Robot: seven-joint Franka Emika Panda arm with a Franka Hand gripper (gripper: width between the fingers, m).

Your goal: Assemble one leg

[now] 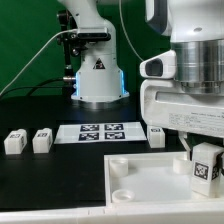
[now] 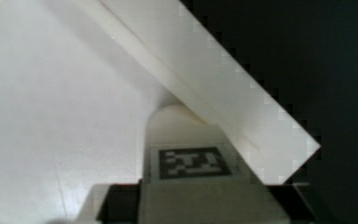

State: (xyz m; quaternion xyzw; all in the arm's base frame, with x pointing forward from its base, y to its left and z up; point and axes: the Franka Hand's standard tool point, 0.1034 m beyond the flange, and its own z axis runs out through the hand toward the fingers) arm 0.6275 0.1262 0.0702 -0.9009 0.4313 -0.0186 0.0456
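Note:
My gripper is shut on a leg, a small white block with a black-and-white tag, and holds it at the large flat white panel's corner on the exterior view's right. In the wrist view the leg sits between the dark fingers, its tip against the panel near the raised edge. Three more legs lie on the black table: two at the exterior view's left and one beside the marker board.
The marker board lies behind the panel. The arm's white base stands at the back. A round socket shows in the panel's corner on the exterior view's left.

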